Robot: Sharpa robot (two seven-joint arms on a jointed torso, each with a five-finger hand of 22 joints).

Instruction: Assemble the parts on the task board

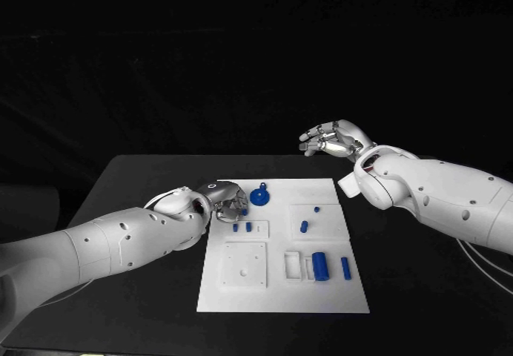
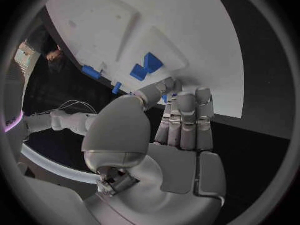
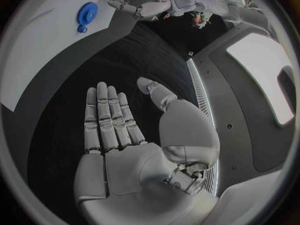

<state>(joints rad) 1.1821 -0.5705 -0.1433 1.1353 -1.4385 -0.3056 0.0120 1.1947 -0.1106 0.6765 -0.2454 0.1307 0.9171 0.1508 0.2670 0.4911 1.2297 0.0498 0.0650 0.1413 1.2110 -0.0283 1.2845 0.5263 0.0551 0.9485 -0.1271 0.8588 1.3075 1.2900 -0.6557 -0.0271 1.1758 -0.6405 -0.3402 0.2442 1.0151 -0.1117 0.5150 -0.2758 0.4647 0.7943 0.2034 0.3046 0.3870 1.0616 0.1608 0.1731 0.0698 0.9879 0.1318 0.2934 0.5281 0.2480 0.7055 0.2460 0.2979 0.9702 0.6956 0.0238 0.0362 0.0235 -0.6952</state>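
While right hand point(image 1: 336, 139) hovers flat, empty, left hand point(image 1: 219, 202) pinches small blue part point(image 2: 165, 98) over task board point(image 1: 331, 297).

A matte black rectangular bench point(image 1: 139, 178) stood before a dark backdrop; thin pale cables point(image 1: 486, 259) trailed off its right side.

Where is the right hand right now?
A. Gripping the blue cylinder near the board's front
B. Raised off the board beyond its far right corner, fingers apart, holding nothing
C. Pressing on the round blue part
B: the right hand is raised beyond the task board, fingers apart and holding nothing in the right wrist view.
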